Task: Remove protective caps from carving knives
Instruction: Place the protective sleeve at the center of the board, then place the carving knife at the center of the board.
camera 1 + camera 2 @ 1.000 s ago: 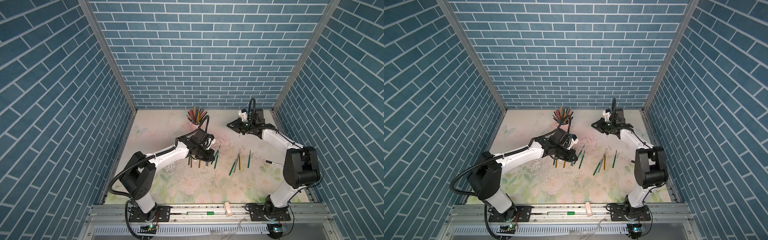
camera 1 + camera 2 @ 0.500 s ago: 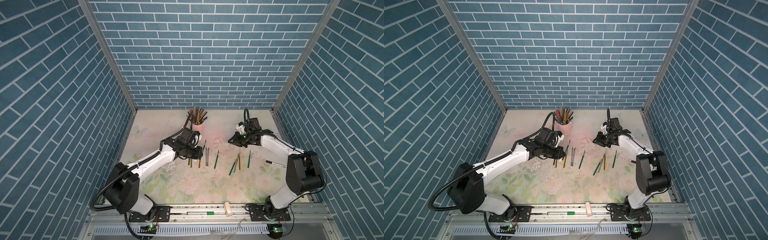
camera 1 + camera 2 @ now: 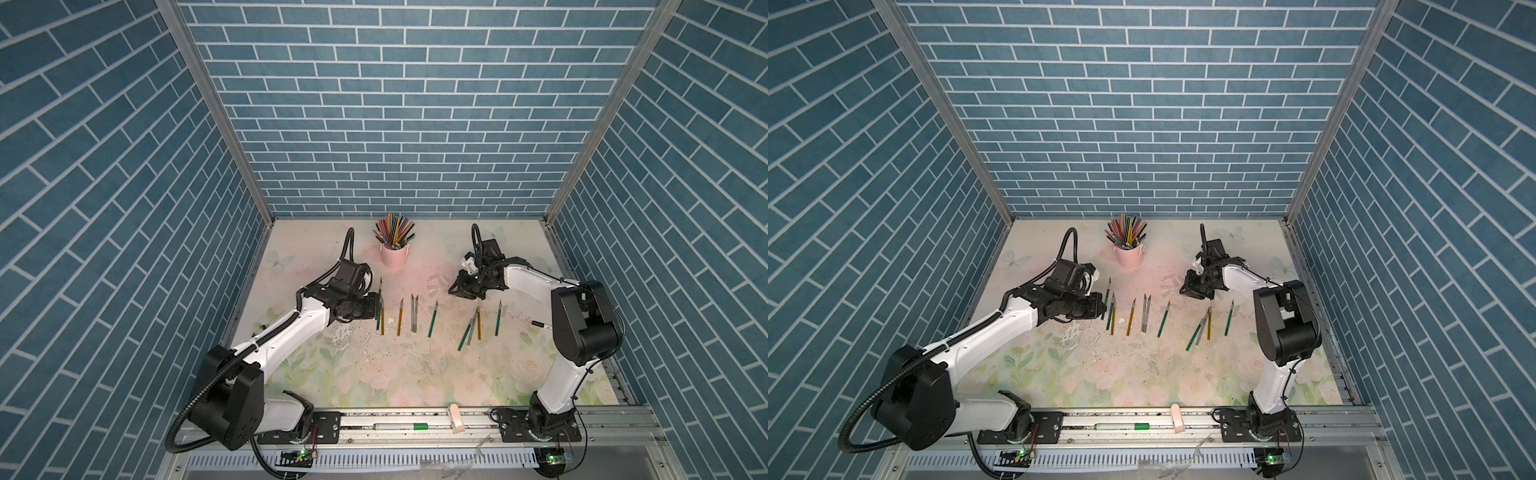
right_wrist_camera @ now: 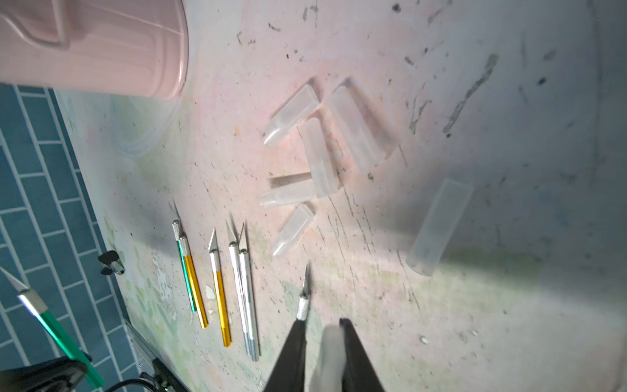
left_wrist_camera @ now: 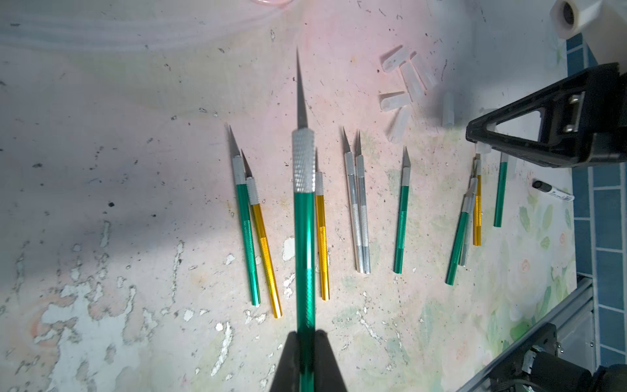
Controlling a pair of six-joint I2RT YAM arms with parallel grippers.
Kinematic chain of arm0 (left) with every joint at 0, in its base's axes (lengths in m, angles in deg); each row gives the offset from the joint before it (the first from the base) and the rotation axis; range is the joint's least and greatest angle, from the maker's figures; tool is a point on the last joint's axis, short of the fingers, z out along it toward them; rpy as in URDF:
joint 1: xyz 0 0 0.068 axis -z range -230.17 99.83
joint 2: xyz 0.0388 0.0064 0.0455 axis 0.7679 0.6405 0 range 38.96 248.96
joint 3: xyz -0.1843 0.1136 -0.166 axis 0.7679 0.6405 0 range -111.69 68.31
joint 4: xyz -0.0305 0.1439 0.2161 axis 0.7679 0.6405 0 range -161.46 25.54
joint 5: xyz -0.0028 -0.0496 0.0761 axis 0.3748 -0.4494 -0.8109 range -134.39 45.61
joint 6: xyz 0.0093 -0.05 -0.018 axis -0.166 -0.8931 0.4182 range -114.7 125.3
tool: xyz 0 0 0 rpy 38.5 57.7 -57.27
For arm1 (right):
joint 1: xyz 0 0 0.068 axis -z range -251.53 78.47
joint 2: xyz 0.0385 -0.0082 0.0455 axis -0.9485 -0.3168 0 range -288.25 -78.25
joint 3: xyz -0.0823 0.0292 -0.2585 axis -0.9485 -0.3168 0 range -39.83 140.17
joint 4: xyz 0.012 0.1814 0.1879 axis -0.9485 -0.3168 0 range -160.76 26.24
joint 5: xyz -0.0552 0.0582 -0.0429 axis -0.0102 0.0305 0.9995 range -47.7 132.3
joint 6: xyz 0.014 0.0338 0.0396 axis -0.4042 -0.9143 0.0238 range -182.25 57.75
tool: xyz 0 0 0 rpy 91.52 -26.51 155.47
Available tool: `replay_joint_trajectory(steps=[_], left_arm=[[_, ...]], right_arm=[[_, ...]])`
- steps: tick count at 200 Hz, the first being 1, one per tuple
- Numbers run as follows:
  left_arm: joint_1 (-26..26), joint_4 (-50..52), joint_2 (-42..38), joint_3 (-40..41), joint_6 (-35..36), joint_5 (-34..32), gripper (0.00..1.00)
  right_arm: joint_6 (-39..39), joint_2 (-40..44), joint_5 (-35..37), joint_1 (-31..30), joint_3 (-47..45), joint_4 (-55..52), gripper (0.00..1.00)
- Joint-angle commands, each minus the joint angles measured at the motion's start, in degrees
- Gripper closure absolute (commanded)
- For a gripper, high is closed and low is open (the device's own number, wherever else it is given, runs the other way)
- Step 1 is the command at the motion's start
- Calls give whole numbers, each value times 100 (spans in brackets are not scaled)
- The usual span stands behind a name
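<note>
The left pincer [image 5: 306, 336] is clenched on the handle of a green knife [image 5: 304, 237], whose bare blade points toward the back wall. To its right the other carving knives [image 5: 355, 217] lie in a loose row on the tabletop [image 3: 374, 374], and a cluster of loose protective caps [image 4: 319, 152] lies beyond their tips, near the pink cup [image 3: 392, 259]. Farthest right, the right pincer [image 4: 324, 325] hangs low with a blurred cap [image 4: 330, 356] between its jaws; I cannot tell whether they clamp it.

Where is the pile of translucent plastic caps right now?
In a top view, the translucent whitish plastic caps lie loose on the table between the pink pencil cup and the right pincer.
</note>
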Motion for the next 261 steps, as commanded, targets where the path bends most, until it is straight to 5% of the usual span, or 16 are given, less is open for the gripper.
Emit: replay_joint_trajectory(steps=[1, 72, 176, 224, 261], left_arm=[[-75, 21, -76, 148, -84, -238, 99], [-260, -213, -129, 507, -285, -437, 99], [-303, -175, 2, 674, -359, -731, 98], [-268, -418, 246, 682, -411, -728, 98], [-218, -603, 587, 614, -396, -778, 98]], right_arm=[[158, -56, 124, -42, 172, -209, 70], [211, 110, 312, -53, 148, -296, 44], [101, 807, 753, -45, -205, -155, 40], [193, 803, 707, -36, -234, -251, 3], [202, 881, 718, -27, -375, -194, 2]])
